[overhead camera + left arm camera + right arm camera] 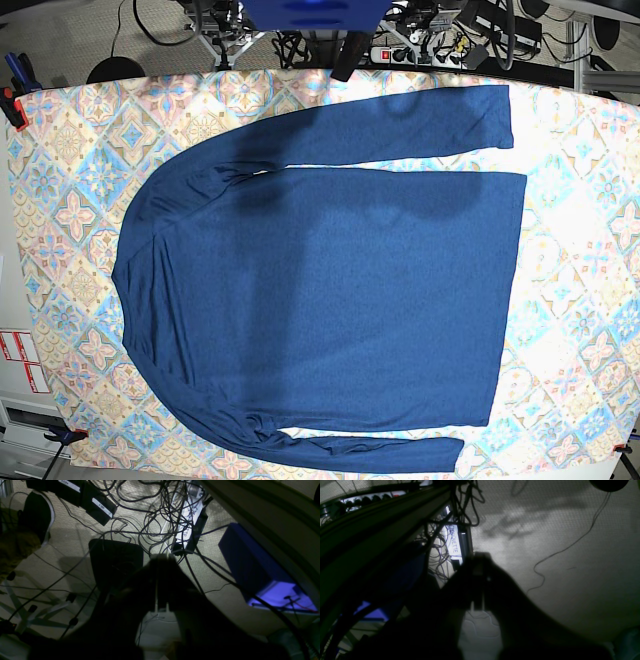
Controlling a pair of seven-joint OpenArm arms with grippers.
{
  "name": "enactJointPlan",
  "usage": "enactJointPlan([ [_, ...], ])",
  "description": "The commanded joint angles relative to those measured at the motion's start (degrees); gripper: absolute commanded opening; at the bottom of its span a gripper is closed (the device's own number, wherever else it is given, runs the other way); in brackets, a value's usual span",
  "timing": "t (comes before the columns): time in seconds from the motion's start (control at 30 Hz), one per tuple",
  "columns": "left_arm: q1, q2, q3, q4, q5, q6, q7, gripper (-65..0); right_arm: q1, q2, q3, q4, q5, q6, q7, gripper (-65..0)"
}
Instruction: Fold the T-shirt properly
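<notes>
The dark navy long-sleeved T-shirt [330, 290] lies flat on the pastel tile-patterned tablecloth [580, 250]. Its neck is to the left and its hem to the right. One sleeve runs along the far edge [400, 125], the other along the near edge [370, 452]. My left gripper [161, 560] is a dark silhouette with its jaws together, held off the table over the floor cables. My right gripper [480, 557] is also dark, jaws together, over bare carpet. Neither holds anything. Both grippers show in the base view.
In the left wrist view, tangled cables [155, 512], a labelled power strip [190, 522], a black box [115, 560] and a blue box [250, 562] lie on the floor. A dark frame edge [370, 525] crosses the right wrist view. Clamps [12, 105] hold the cloth.
</notes>
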Motion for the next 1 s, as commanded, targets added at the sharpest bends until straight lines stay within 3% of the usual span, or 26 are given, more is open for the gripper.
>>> enactJointPlan([
  [0.0,0.26,0.03,0.12,0.25,0.14,0.01,-0.03,-65.0,-0.21,-0.02,-0.1,0.01,0.23,0.12,0.21,-64.8],
  [0.97,1.93,-0.41,0.12,0.43,0.41,0.01,-0.12,-65.0,-2.41,0.95,-0.19,0.18,0.14,0.12,0.21,-64.8],
])
